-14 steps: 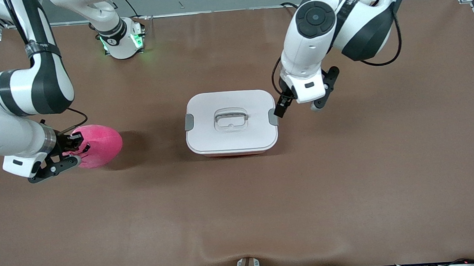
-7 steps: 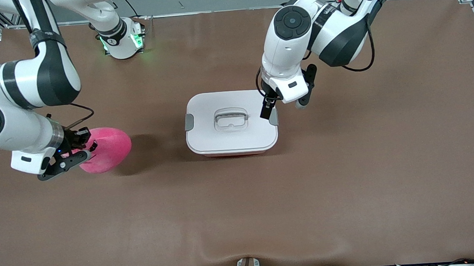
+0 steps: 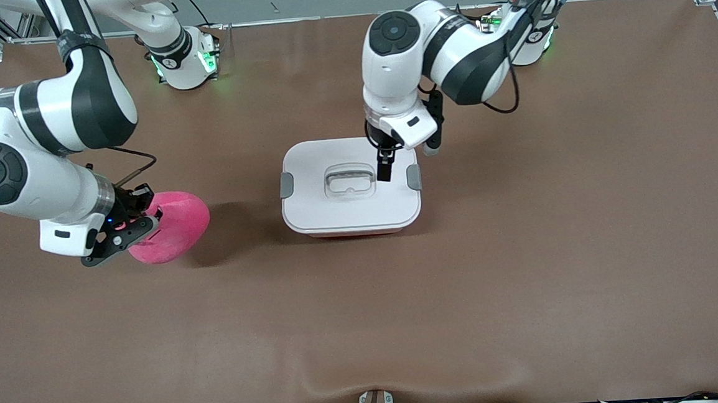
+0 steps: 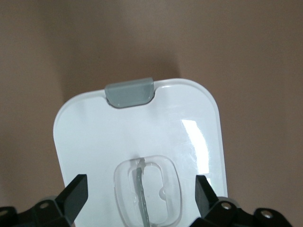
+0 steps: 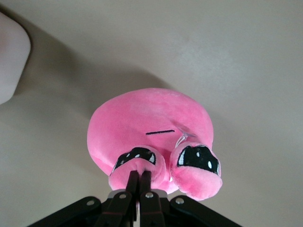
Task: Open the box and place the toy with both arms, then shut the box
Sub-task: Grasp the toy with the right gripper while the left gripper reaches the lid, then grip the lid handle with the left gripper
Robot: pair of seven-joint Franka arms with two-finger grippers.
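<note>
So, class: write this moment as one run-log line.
box: lid on, clips shut | left hand: open over lid handle | right hand: shut on toy, lifted beside box

Two arms: glossy white shells, black joint sections, round black end caps, thin black cables looped by each wrist. Bases lit green. Black two-finger grippers; screw heads beside left gripper (image 4: 141, 188) fingers.

Closed white-lidded box (image 3: 350, 196) mid-table, pink plush toy (image 3: 173, 228) held aloft
</note>
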